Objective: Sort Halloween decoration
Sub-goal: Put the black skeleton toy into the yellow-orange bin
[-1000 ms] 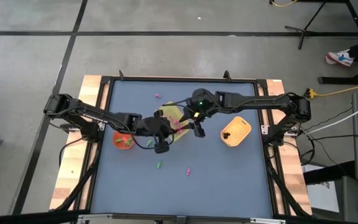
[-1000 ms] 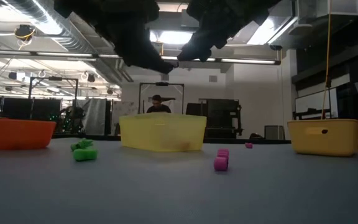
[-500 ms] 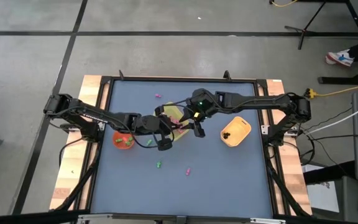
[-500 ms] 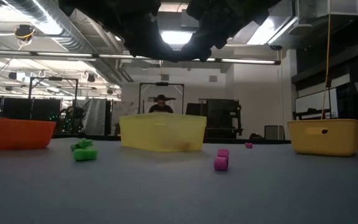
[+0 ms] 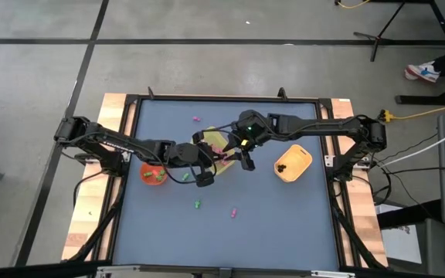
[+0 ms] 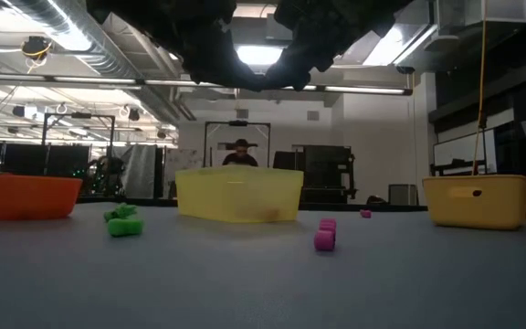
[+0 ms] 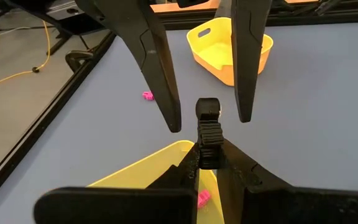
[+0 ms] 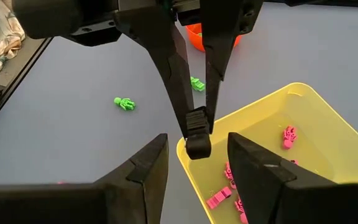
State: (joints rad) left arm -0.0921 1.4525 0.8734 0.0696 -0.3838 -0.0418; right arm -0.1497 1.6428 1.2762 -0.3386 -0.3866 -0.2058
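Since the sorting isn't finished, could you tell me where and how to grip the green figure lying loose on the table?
Probably grip the green figure across its narrow torso, from straight above: it lies flat on the table, limbs spread, with nothing close beside it.

The desk (image 5: 168, 224) is slate blue with pale wooden side strips. A yellow tray (image 8: 303, 118) holds pink trinkets (image 8: 289, 135). Green trinkets (image 8: 123, 102) and two pink trinkets (image 6: 323, 239) lie loose. One bowl (image 5: 154, 174) is orange-red, another bowl (image 5: 293, 163) yellow-orange. Both arms are black.
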